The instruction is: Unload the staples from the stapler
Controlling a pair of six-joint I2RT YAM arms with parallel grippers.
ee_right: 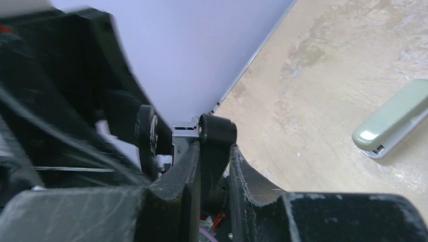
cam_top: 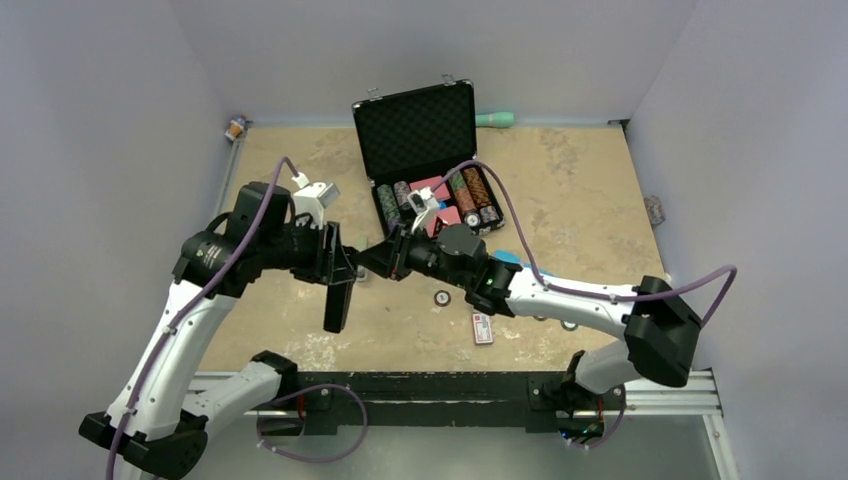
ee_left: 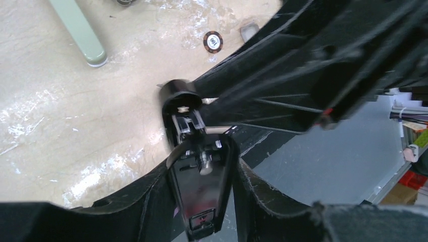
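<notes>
1. Holding stapler (cam_top: 338, 305) clear of desk (cam_top: 570, 200) in left fingers (cam_top: 337, 262), clamped tight on its body, long end hanging below them.
2. Pinching its rounded black end in right fingers (cam_top: 390, 258), just beside left fingers.
3. Probably bracing one half to swing the other open and bare the rail.
4. Cannot read print on red-and-white box (cam_top: 483, 328), well apart from both fingers.

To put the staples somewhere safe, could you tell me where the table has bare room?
Bare tabletop lies back left, between the small corner object and the open case, and at the right, between the case and the table's right edge. Front centre is crowded: a poker chip, the red-and-white box, and the left end effector and right end effector gripping the stapler.
</notes>
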